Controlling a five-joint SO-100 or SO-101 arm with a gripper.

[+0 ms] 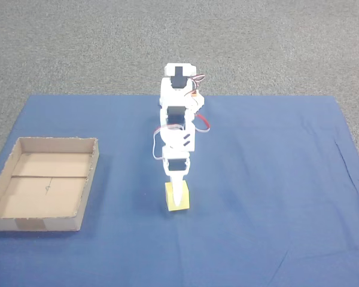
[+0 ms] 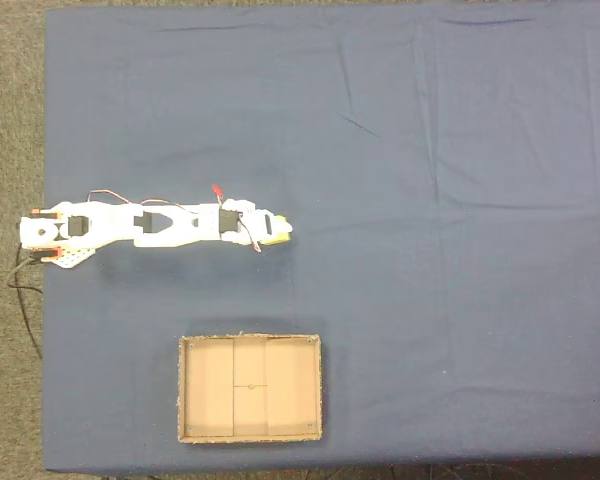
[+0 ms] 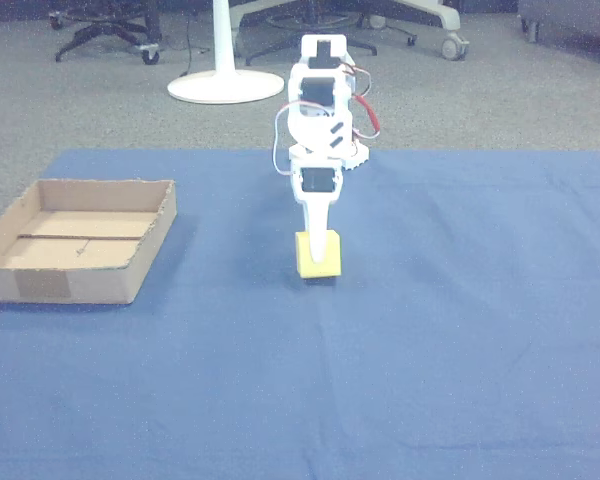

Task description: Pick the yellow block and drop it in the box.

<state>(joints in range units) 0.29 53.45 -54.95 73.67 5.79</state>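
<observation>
The yellow block (image 1: 170, 198) sits low over the blue cloth in the middle of the table, and also shows from above (image 2: 271, 229) and in the other view (image 3: 327, 259). My gripper (image 1: 178, 202) reaches down from the white arm and straddles it. One white finger (image 1: 178, 192) lies flat against the block's near face; the other is hidden behind the block. The jaws look closed on the block (image 3: 318, 246). The box (image 1: 12, 173), a shallow brown cardboard tray, stands apart at the left of this fixed view with nothing inside.
The blue cloth (image 1: 269, 179) covers the table and lies bare on the right. From above, the box (image 2: 185, 390) sits near the cloth's lower edge. Grey carpet surrounds the table; chair bases and a white stand (image 3: 225, 85) are on the floor behind.
</observation>
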